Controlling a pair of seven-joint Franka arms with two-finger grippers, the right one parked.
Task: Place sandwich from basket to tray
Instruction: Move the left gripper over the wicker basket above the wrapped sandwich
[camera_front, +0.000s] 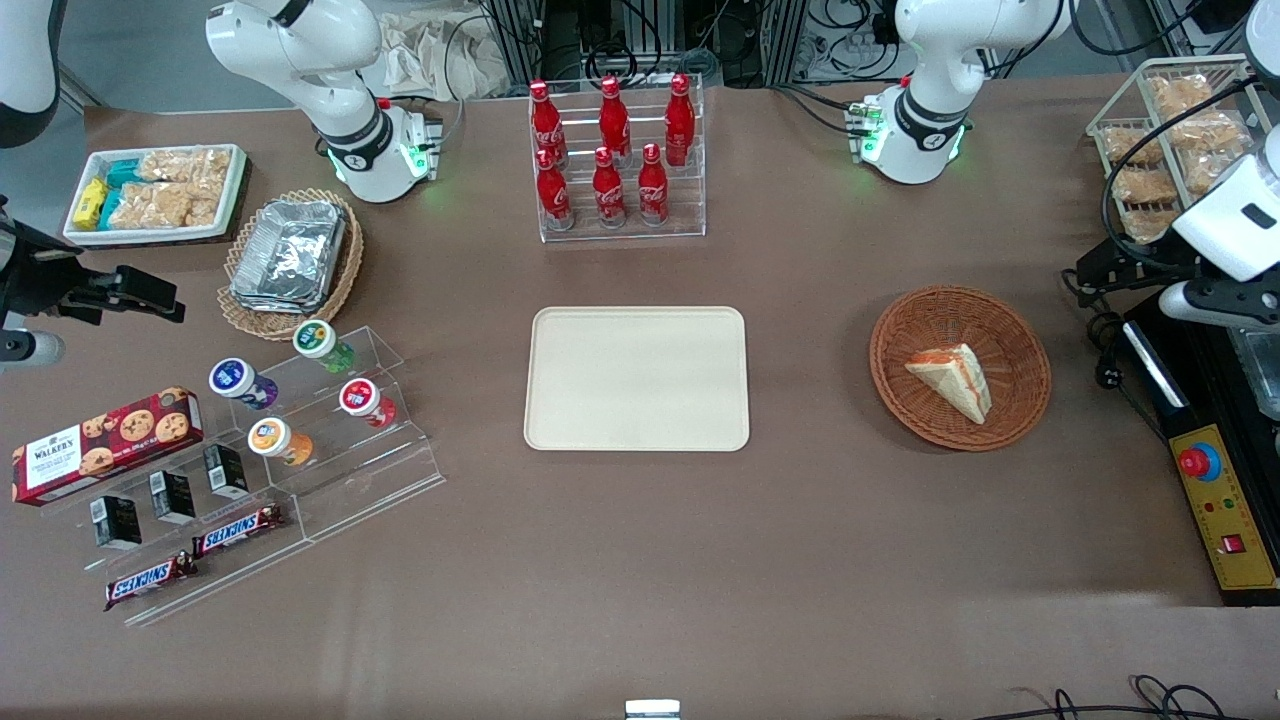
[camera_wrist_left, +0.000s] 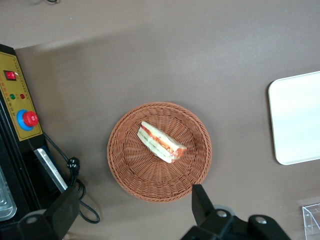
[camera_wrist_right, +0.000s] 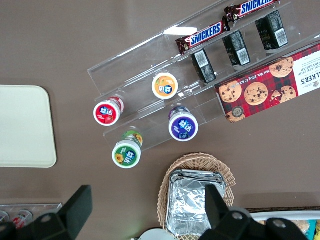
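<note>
The sandwich (camera_front: 952, 378), a white wedge with orange-red and green filling, lies in the reddish-brown basket (camera_front: 900, 330) toward the working arm's end of the table. The cream tray (camera_front: 637, 378) lies bare at the table's middle, beside the basket. My left gripper (camera_front: 1200, 300) hangs high above the table's working-arm end, off the basket's rim. In the left wrist view the gripper (camera_wrist_left: 135, 210) is open wide and empty, with the basket (camera_wrist_left: 150, 185) and the sandwich (camera_wrist_left: 161, 141) far below it and the tray's edge (camera_wrist_left: 297, 120) in sight.
A black and yellow control box (camera_front: 1222, 500) with a red button and loose cables (camera_front: 1105, 340) lie beside the basket. A cola bottle rack (camera_front: 612, 150) stands farther from the camera than the tray. A clear stand of cups (camera_front: 330, 420) lies toward the parked arm's end.
</note>
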